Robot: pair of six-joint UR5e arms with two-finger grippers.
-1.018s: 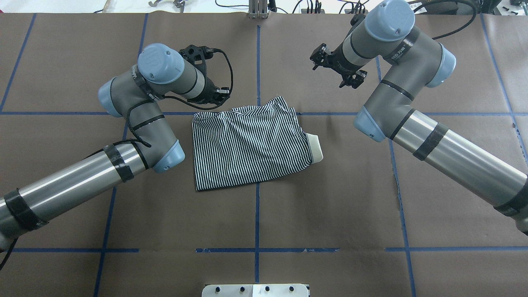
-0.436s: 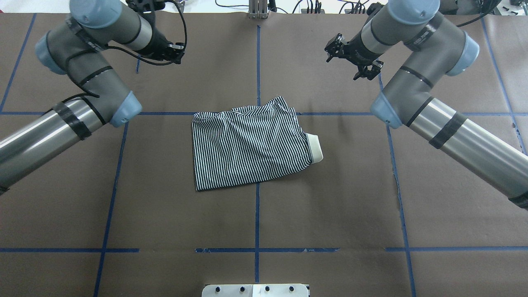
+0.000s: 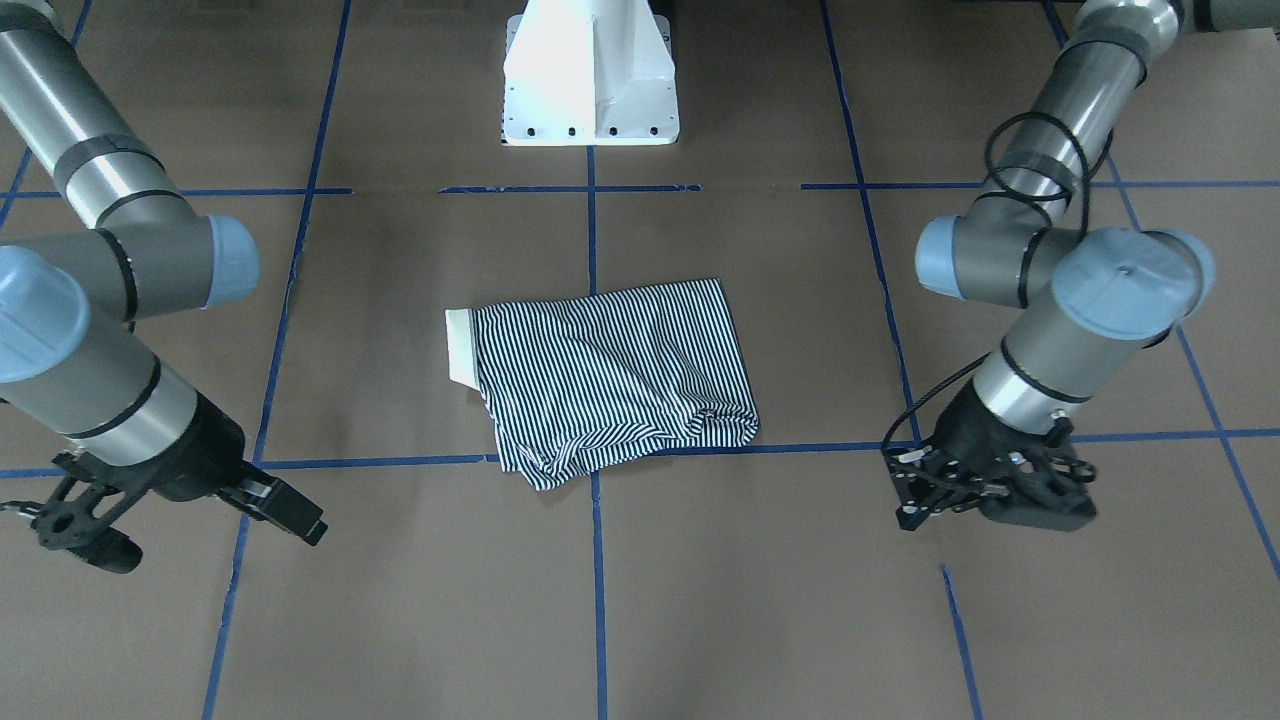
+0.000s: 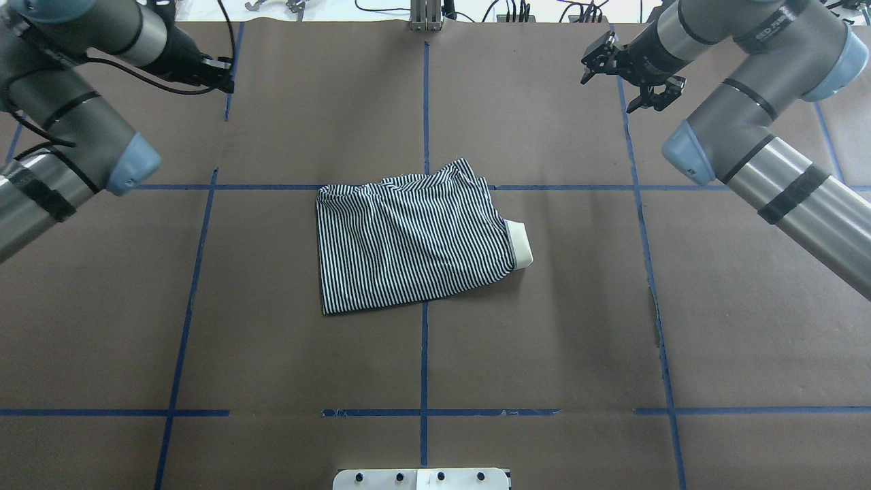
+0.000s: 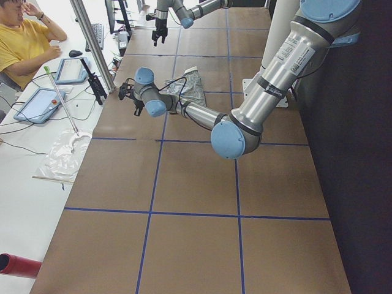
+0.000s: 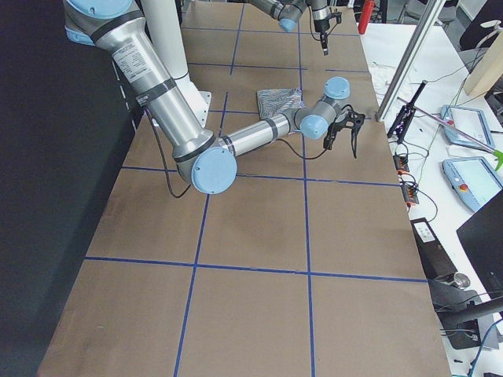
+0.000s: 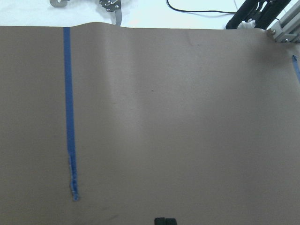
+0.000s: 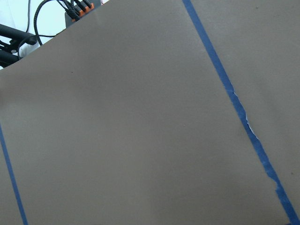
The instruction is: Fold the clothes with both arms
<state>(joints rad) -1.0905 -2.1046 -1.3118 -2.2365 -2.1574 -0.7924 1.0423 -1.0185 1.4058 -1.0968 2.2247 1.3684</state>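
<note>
Both arms have swung out from the polo shirt [image 4: 412, 241] toward the table's [image 4: 544, 340] far corners, so the fold looks finished. The shirt lies folded at the centre, its cream collar [image 4: 520, 245] poking out on the right. The left gripper [image 4: 221, 76], fingers pressed together, and the right gripper [image 4: 612, 88], fingers spread, hang empty and well apart from it.

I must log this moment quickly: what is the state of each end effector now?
Left end effector: closed, holding nothing.
Right end effector: open, holding nothing.
</note>
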